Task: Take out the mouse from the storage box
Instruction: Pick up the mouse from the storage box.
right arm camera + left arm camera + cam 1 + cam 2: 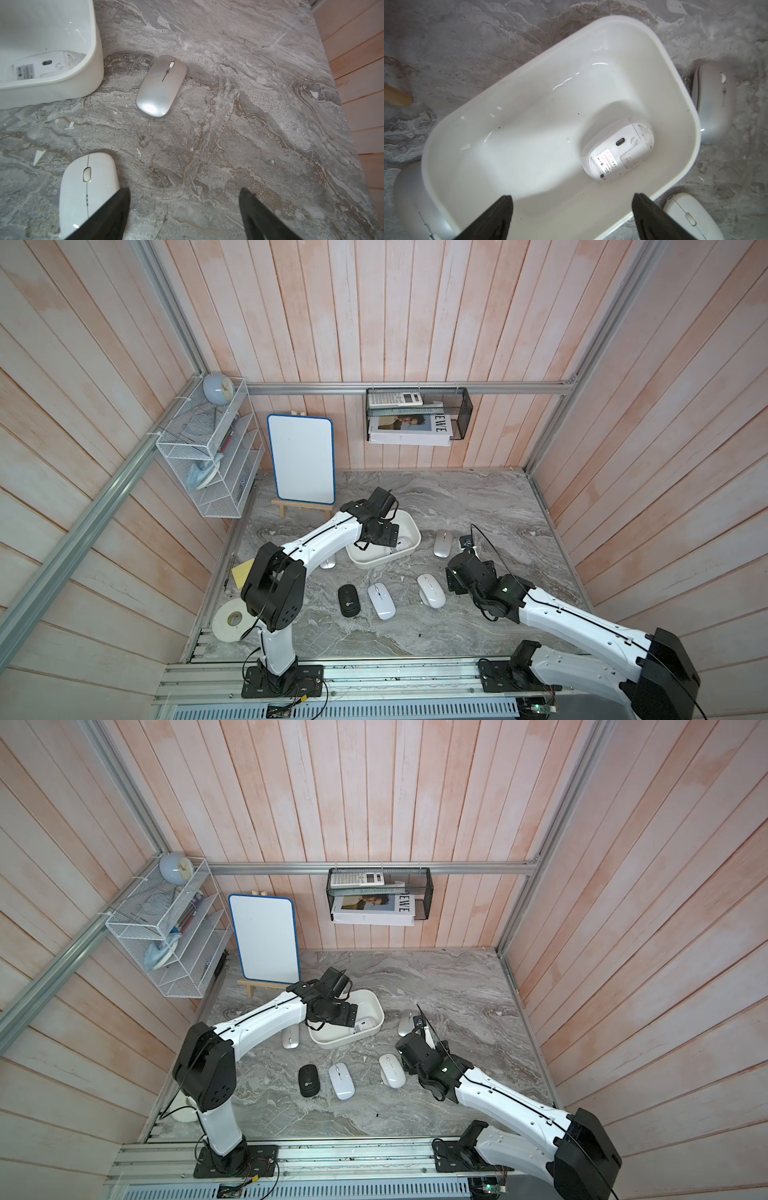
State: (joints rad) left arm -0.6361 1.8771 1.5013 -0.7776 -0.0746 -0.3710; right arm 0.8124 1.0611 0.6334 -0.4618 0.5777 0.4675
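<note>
Mouse (617, 148) lies upside-down in storage box (529, 99), ahead of the spread left jaws.

Left tool (572, 209) and right tool (184, 196) both nose-down, low, jaws wide apart and empty.

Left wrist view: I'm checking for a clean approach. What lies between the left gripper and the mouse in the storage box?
Only bare storage box floor lies between the open left gripper and the upside-down mouse, seen in the left wrist view.
</note>
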